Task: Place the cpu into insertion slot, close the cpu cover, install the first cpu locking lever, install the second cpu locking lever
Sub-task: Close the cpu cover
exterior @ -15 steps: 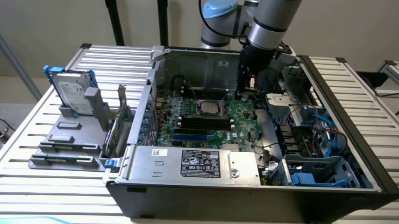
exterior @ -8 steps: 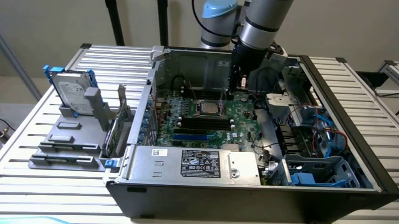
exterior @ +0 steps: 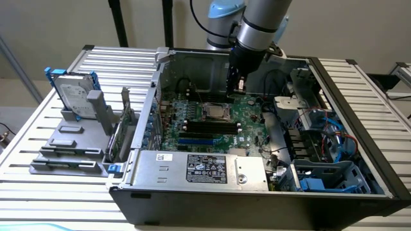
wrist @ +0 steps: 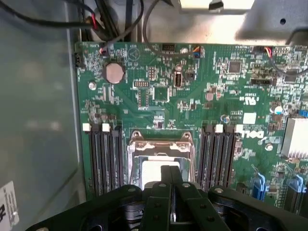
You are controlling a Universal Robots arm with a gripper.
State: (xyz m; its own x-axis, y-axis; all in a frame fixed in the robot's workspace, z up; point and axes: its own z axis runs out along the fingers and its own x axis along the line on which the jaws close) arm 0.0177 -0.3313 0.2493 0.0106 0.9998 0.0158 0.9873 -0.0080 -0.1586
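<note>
Found arm [exterior: 260,21] reaching steeply down from above into open case [exterior: 257,207], wrist close to vertical, tool end aimed at green board [wrist: 159,91]. Found fingers [wrist: 164,187] pressed together, clamped on nothing.

Located fingertips above the board, near slot [wrist: 131,166] and apart from it in the exterior view, offset toward the case's rear wall. In the wrist view, seen overlapping one edge of the cpu [wrist: 153,172].

Observed cpu seated in the slot, silver-grey face up. Observed cover [wrist: 161,150] lying flat over the slot, framing the cpu through its cut-out middle. Could not tell whether anything beside the slot is latched.

Noted black memory slots [wrist: 103,159] flanking the slot on two opposite sides, just beside its rim. Noted coin cell [wrist: 114,72] on the board, well apart from the slot. Noted labelled silver power supply [exterior: 205,168] inside the case, beyond the memory slots from the slot.

Found case resting on slatted metal counter [exterior: 378,96]. Found drive [exterior: 74,94] standing upright in a grey stand on the counter, outside the case toward the exterior view's left, well apart from the slot.
</note>
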